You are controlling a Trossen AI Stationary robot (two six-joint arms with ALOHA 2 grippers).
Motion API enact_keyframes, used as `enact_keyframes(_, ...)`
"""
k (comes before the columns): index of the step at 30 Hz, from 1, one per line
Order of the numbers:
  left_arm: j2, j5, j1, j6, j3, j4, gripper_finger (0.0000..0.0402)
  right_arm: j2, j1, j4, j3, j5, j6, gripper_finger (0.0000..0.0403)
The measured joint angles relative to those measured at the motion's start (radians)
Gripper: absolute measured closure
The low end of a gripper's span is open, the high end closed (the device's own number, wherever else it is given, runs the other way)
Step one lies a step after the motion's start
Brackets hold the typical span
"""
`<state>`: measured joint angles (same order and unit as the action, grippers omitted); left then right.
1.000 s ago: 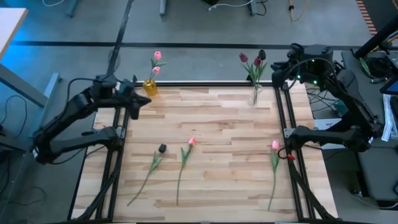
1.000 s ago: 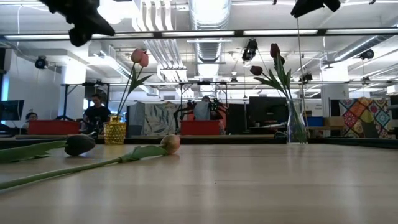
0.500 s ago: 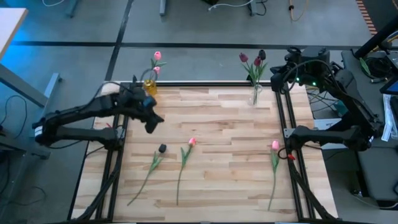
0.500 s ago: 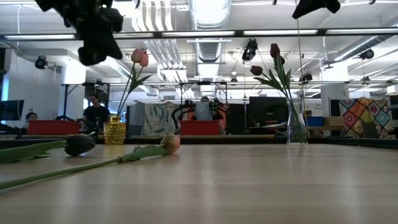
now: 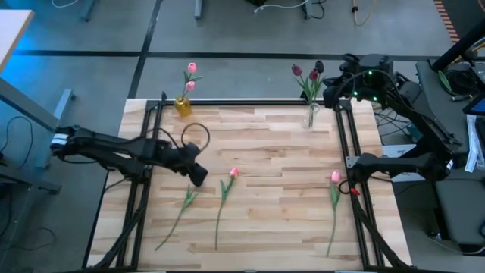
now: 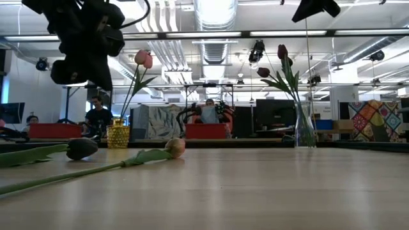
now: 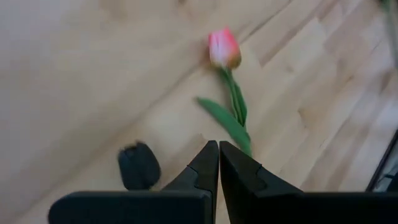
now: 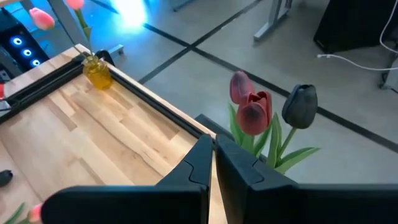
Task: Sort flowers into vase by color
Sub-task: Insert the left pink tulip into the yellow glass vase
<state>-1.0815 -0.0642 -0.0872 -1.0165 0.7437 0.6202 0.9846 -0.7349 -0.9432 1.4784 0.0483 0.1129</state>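
A black tulip (image 7: pixel 138 165) lies on the table, its stem (image 5: pixel 180 211) pointing to the near edge. A pink tulip (image 5: pixel 234 173) lies beside it and another pink one (image 5: pixel 335 177) lies near the right rail. My left gripper (image 7: pixel 218 152) is shut and hovers over the black head, touching nothing. A yellow vase (image 5: pixel 183 105) holds two pink tulips (image 5: pixel 192 68). A clear vase (image 5: pixel 311 115) holds maroon tulips (image 8: pixel 252 112). My right gripper (image 8: pixel 213 149) is shut and waits high beside the clear vase.
Black rails run along the table's left side (image 5: pixel 144 189) and right side (image 5: pixel 345 152). Both vases stand at the far edge. Bare wood (image 5: pixel 265 136) lies between the vases and the lying tulips. People sit in the room beyond the table (image 6: pixel 99 115).
My left gripper has swung from beside the yellow vase toward the near edge and the right, coming down over the black tulip on the table. It has stayed shut. My right gripper has shifted slightly toward the left. The flowers have not moved.
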Motion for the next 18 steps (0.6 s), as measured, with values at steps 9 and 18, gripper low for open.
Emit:
enact_keyframes(9,-0.200,-0.011,-0.079,-0.142,0.084,0.008,0.0402,0.007,0.000,0.002,0.000,-0.004,0.021,0.0390)
enact_keyframes(18,-0.370,-0.087,-0.124,-0.229,0.249,0.060,0.0397,0.005,0.000,-0.044,0.038,-0.065,0.019,0.0390)
